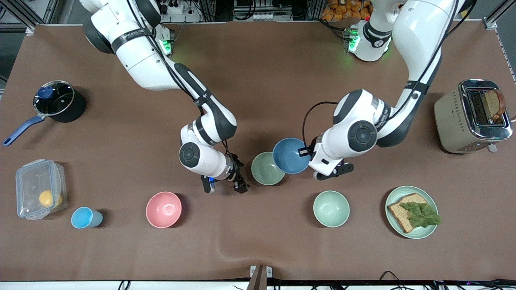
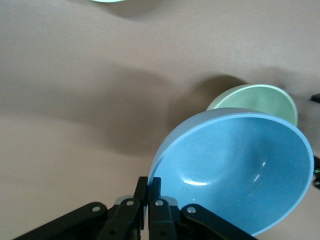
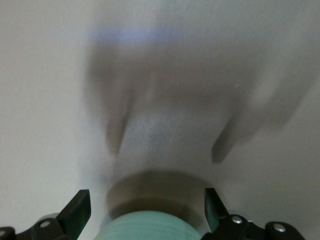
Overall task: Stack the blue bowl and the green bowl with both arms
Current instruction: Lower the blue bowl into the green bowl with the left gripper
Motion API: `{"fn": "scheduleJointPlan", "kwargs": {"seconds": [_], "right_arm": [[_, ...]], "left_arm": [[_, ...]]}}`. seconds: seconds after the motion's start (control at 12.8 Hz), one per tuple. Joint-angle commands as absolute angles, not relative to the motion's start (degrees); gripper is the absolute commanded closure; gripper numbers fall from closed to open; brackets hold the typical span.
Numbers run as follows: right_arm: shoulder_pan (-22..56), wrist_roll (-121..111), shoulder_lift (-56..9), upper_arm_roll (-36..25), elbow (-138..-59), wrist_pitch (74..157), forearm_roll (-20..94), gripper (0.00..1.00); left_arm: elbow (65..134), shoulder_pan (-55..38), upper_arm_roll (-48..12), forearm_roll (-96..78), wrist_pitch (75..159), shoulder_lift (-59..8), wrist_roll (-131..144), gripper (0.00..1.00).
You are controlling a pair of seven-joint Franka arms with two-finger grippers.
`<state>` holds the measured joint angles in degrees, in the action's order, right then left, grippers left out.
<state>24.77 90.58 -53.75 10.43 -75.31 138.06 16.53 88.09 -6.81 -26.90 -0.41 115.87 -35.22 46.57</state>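
now my left jaws (image 2: 149,200) pinch the blue bowl (image 1: 291,155) by its rim, tilted above the green bowl (image 1: 267,169). my right jaws (image 3: 145,207) gape wide, empty, just beside the green bowl.

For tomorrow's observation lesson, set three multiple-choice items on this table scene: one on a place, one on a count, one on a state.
1. Over what does the left gripper hold the blue bowl?
A. the rim of the green bowl
B. the toaster
C. the plate with bread

2. How many bowls are in the front view?
A. two
B. three
C. four

3. How are the right gripper's fingers?
A. pinched on the pink bowl
B. spread apart with nothing held
C. shut on the light-blue cup

Answers:
1 A: in the front view the blue bowl overlaps the green bowl's rim, tilted and not yet seated in it.
2 C: blue, green, the pink bowl and the pale mint bowl.
3 B: the right wrist view shows the fingers wide apart, with the green bowl low between them, untouched.
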Motion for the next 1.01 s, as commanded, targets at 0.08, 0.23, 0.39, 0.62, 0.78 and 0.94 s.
{"fn": "scheduleJointPlan", "kwargs": {"seconds": [0.08,0.23,0.39,0.62,0.78,0.94], "right_arm": [[25.84,91.32,-55.11,10.2,-73.48,139.04,16.44,0.0],[25.67,91.41,-55.11,9.67,-73.48,139.04,16.35,0.0],[25.66,91.32,-55.11,9.58,-73.48,139.04,16.26,0.0],[25.75,91.32,-55.11,9.58,-73.48,139.04,15.65,0.0],[25.84,91.41,-55.11,9.58,-73.48,139.04,15.64,0.0],[25.84,91.41,-55.11,9.58,-73.48,139.04,15.64,0.0]], "left_arm": [[86.04,-9.84,-26.46,-1.41,120.4,-38.76,50.71,1.0],[86.04,-10.72,-26.28,-1.41,121.64,-39.37,51.41,1.0],[86.04,-10.81,-26.28,-1.32,122.6,-39.99,51.68,1.0],[86.04,-11.16,-26.19,-0.97,123.05,-40.78,51.59,1.0],[86.04,-11.34,-26.1,-0.97,124.36,-41.22,51.5,1.0],[86.04,-11.86,-26.1,-0.97,125.5,-41.75,51.42,1.0]]}}
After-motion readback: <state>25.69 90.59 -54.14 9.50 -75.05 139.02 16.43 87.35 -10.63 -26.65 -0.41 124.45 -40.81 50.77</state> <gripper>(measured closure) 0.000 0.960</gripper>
